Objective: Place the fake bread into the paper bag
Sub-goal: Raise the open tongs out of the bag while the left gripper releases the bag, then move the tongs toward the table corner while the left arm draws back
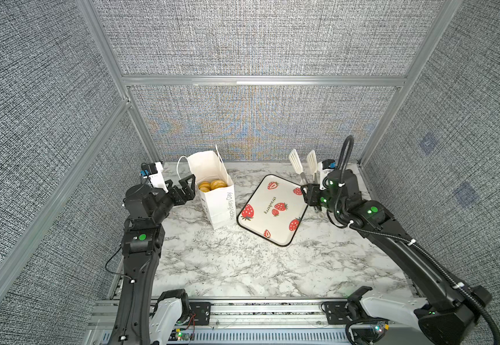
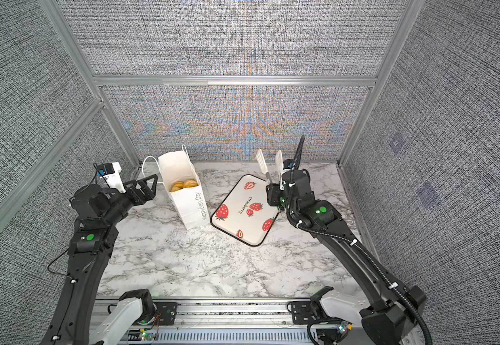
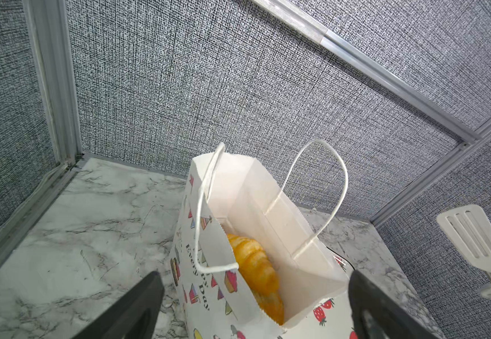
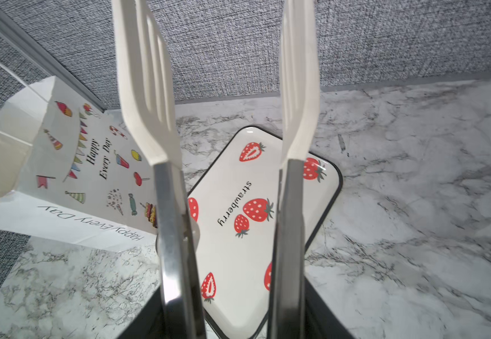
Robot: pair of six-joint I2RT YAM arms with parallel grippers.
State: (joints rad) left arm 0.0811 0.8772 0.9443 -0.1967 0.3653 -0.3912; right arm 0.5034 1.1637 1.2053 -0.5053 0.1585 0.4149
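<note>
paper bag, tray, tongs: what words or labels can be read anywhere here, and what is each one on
"Happy Every Day": grey print on the narrow side of the paper bag.
"Happy Every Day": dark script among the coloured pictures on the bag's broad side, seen in the right wrist view.
"strawberry": dark letters on the strawberry-print tray.
The tongs show no text, and nothing else is readable.

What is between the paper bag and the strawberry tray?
Nothing but a bare wedge of marble table lies between the paper bag and the strawberry tray, narrowing toward the front. Both top views show it.
</note>
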